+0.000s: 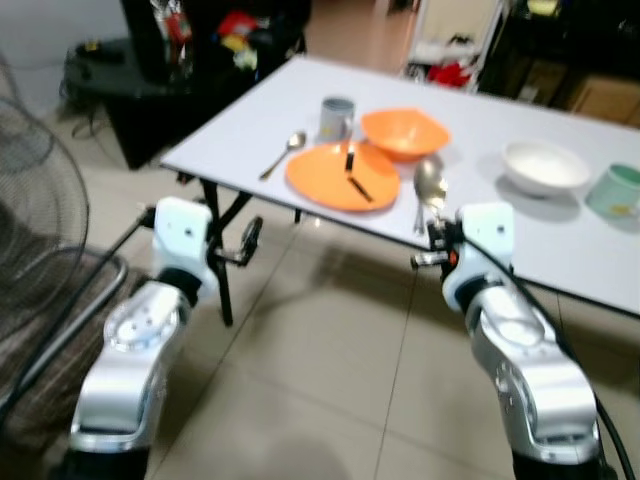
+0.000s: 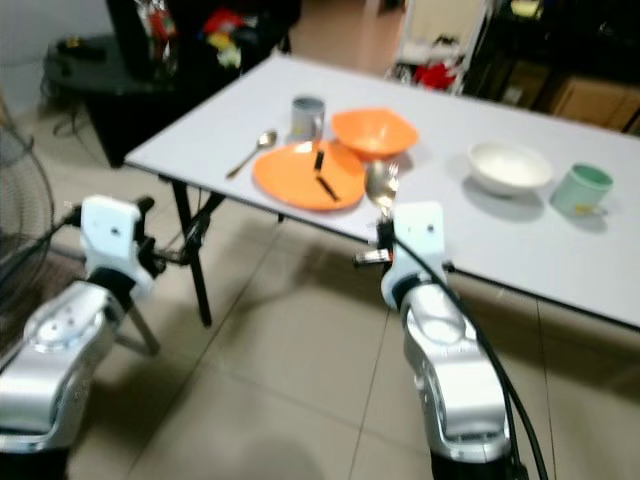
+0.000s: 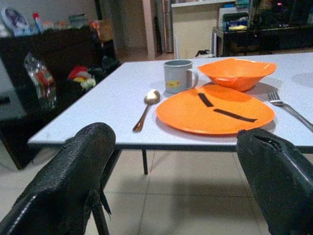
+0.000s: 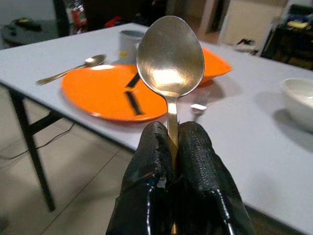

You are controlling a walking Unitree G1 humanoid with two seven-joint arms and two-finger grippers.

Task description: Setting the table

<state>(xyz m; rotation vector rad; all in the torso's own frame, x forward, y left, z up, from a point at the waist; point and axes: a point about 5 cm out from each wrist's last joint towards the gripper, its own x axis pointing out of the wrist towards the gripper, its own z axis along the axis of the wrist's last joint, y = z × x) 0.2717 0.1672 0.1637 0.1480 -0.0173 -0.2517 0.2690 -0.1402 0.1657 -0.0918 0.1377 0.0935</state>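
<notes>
Spoon (image 4: 170, 63) clamped upright in right gripper (image 4: 173, 142), near orange plate (image 4: 112, 98), probably for placement beside it; left gripper (image 3: 166, 161) fingers apart, empty.

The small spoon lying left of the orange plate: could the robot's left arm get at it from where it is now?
Probably yes. The left tool is open, empty and aimed at the table edge, and the small spoon lies on bare tabletop beside the orange plate, nothing between them. It would likely need to move in over the table first.

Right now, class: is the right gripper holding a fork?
No. The right gripper is shut on the handle of a large spoon, its rounded bowl standing upright above the black fingers.
</notes>
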